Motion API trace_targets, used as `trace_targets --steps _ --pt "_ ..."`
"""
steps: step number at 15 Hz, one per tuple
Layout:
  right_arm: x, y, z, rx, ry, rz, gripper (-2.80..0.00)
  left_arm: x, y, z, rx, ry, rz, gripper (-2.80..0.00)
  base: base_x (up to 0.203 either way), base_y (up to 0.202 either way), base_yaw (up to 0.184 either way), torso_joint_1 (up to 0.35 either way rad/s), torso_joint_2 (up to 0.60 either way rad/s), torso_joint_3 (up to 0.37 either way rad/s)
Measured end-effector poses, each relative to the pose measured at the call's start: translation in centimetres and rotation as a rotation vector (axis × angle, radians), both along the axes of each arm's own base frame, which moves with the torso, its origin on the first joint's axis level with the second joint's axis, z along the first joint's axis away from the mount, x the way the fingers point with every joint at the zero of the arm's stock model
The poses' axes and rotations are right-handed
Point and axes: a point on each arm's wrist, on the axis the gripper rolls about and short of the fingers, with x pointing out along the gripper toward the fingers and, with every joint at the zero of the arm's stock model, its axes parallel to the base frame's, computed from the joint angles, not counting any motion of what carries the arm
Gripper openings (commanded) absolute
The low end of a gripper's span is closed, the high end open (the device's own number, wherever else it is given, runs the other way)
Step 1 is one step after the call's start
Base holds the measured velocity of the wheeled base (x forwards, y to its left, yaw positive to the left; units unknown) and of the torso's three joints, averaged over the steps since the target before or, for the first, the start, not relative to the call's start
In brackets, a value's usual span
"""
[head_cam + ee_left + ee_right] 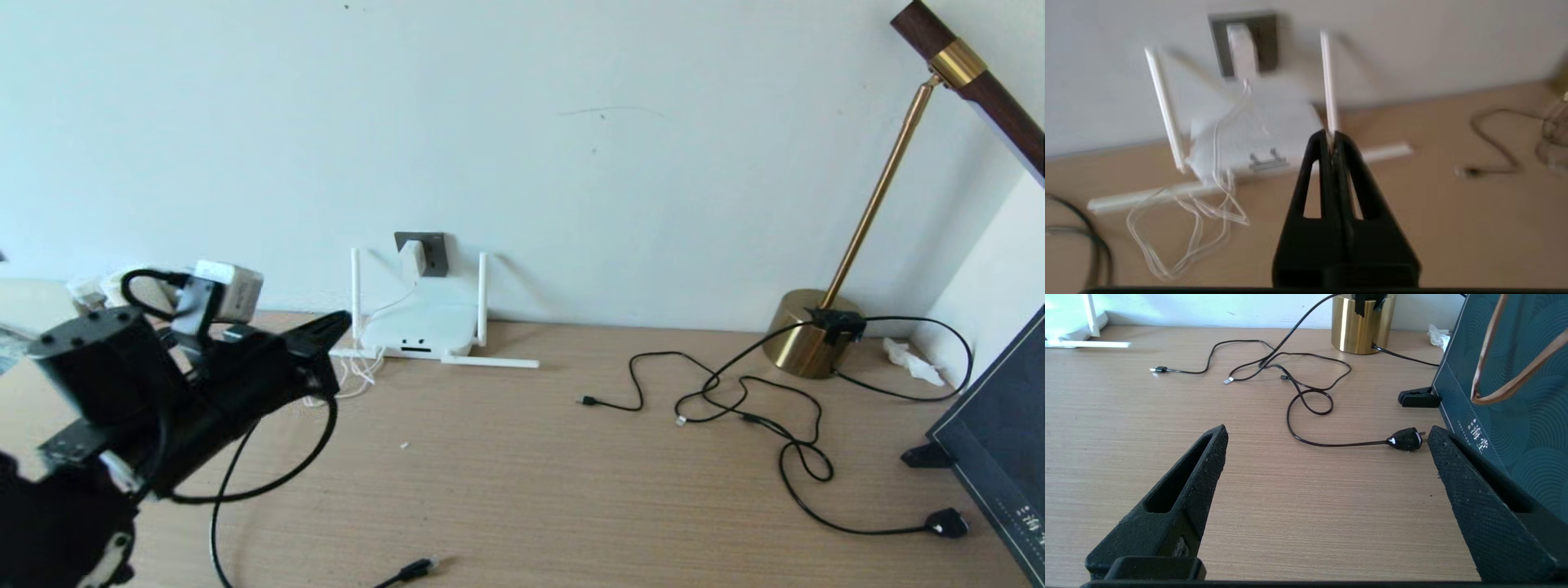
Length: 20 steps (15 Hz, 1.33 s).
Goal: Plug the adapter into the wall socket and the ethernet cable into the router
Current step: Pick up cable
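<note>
The white adapter (417, 256) sits plugged in the dark grey wall socket (435, 249), and its thin white cord (359, 371) hangs to the table. Below it lies the white router (420, 322), two antennas upright and two flat. My left gripper (341, 322) hovers just left of the router, shut with nothing in it. The left wrist view shows the adapter (1243, 53), socket (1267, 41), router (1257, 130) and the shut gripper (1332, 139). The ethernet cable's plug (418, 565) lies at the table's front edge. My right gripper (1327, 433) stands open over bare table.
A brass lamp base (811, 331) stands at the back right, with thin black USB cables (718, 396) and a black power plug (947, 523) spread over the table. A dark teal bag (1000, 445) blocks the right edge. White clutter (86, 290) sits far left.
</note>
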Motion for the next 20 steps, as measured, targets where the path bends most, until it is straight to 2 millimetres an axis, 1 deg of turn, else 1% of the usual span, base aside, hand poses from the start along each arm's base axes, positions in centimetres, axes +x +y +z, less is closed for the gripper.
trace_targets --steps 3,5,7,8,10,11,14,17,20 --pt "0.0 0.0 0.0 0.000 0.000 0.000 0.00 -3.5 0.5 -0.6 0.165 0.189 -0.114 -2.80 0.000 0.000 0.000 0.000 0.00 0.000" --pt "0.0 0.0 0.0 0.000 -0.001 0.000 0.00 -5.5 0.1 -1.3 0.313 0.287 -0.204 -2.80 0.000 0.000 0.000 0.000 0.00 0.000" --pt "0.0 0.0 0.0 0.000 0.000 0.000 0.00 -6.8 -0.5 -1.9 0.451 0.310 -0.296 -2.80 0.000 0.000 0.000 0.000 0.00 0.000" --pt "0.0 0.0 0.0 0.000 0.000 0.001 0.00 -7.2 -0.6 -2.2 0.518 0.304 -0.331 -2.80 0.000 0.000 0.000 0.000 0.00 0.000" --pt "0.0 0.0 0.0 0.000 0.000 0.000 0.00 -8.2 -0.6 -3.0 0.632 0.351 -0.404 -2.80 0.000 0.000 0.000 0.000 0.00 0.000" --pt "0.0 0.0 0.0 0.000 0.000 0.000 0.00 -8.8 -0.5 -3.2 0.687 0.388 -0.446 0.00 0.000 0.000 0.000 0.000 0.00 0.000" --pt "0.0 0.0 0.0 0.000 0.000 0.000 0.00 -9.5 -0.3 -2.9 0.786 0.487 -0.534 0.00 0.000 0.000 0.000 0.000 0.00 0.000" --pt "0.0 0.0 0.0 0.000 0.000 0.000 0.00 -8.3 -0.8 -2.3 0.820 0.500 -0.536 0.00 0.000 0.000 0.000 0.000 0.00 0.000" --pt "0.0 0.0 0.0 0.000 0.000 0.000 0.00 -7.2 -1.2 -3.2 0.835 0.555 -0.557 0.00 0.000 0.000 0.000 0.000 0.00 0.000"
